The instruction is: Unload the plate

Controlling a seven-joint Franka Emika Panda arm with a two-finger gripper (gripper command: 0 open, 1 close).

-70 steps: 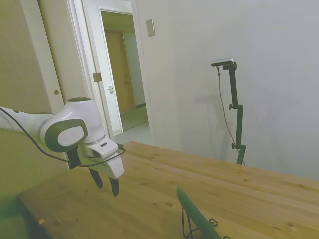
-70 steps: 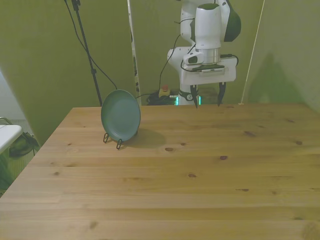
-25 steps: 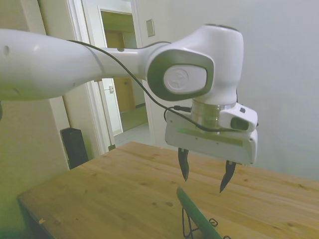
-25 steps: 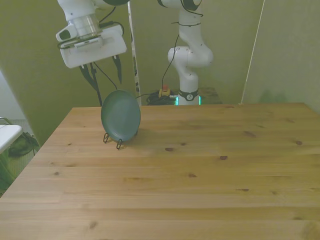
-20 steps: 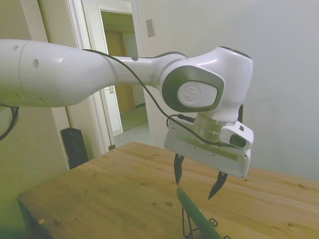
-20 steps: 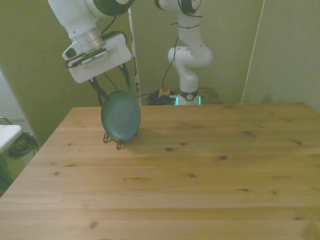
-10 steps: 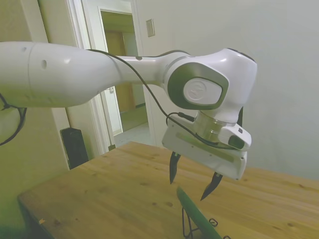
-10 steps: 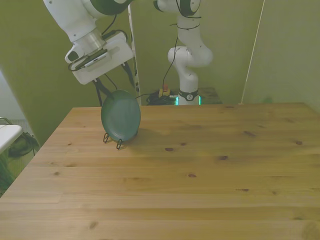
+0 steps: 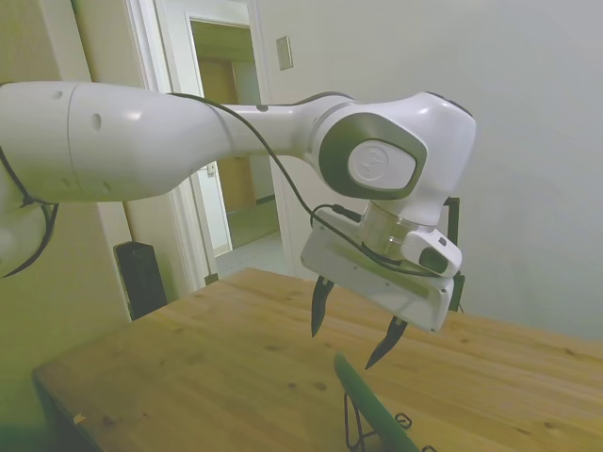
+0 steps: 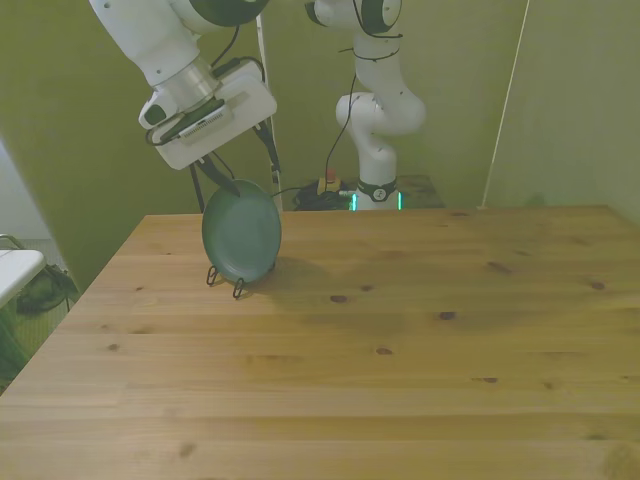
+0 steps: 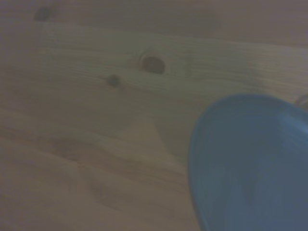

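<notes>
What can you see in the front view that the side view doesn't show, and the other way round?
Only the front view shows the plate's whole round green face, standing on its wire rack, and the robot's base. Only the side view shows an open doorway and the plate edge-on, as a thin green strip. Both show the open gripper tilted just above the plate's top edge, not touching it, and the wooden table.

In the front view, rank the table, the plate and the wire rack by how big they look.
1. The table, which fills most of the lower picture.
2. The plate, standing on edge.
3. The wire rack, of which only small black feet show below the plate; the rest is hidden, so its full size is unsure.
</notes>
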